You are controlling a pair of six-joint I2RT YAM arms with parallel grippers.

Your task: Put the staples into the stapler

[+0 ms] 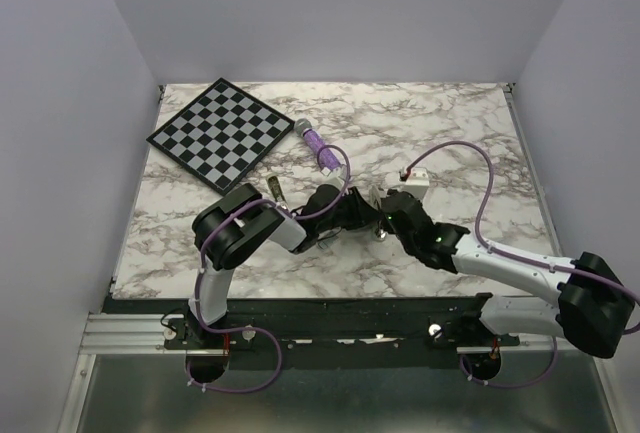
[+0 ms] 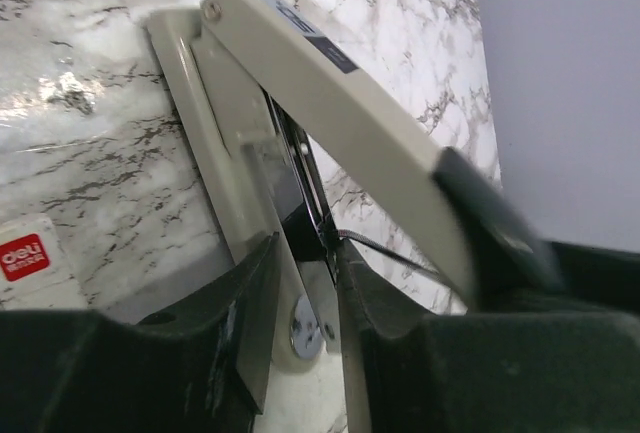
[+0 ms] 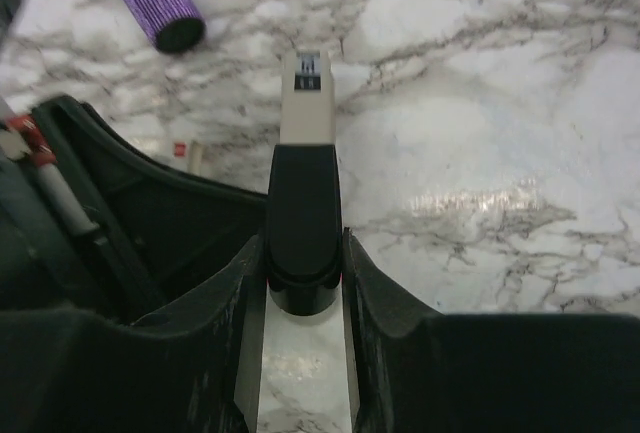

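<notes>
The cream stapler [image 2: 250,143] lies open on the marble, its lid [image 2: 340,93] raised at an angle with a black front tip [image 3: 303,213]. My left gripper [image 2: 305,253] is shut on the front of the stapler's base and metal magazine. My right gripper [image 3: 303,243] is shut on the lid's black tip and holds it up. In the top view the two grippers meet mid-table, left [image 1: 350,208] and right [image 1: 385,211], and hide the stapler. No silver block of staples shows in any view.
A small cream box with a red label [image 2: 25,253] lies beside the stapler and is hidden in the top view [image 1: 415,181]. A purple cylinder [image 1: 320,148] and a chessboard [image 1: 222,133] lie at the back left. A small dark object [image 1: 277,188] lies near the left arm.
</notes>
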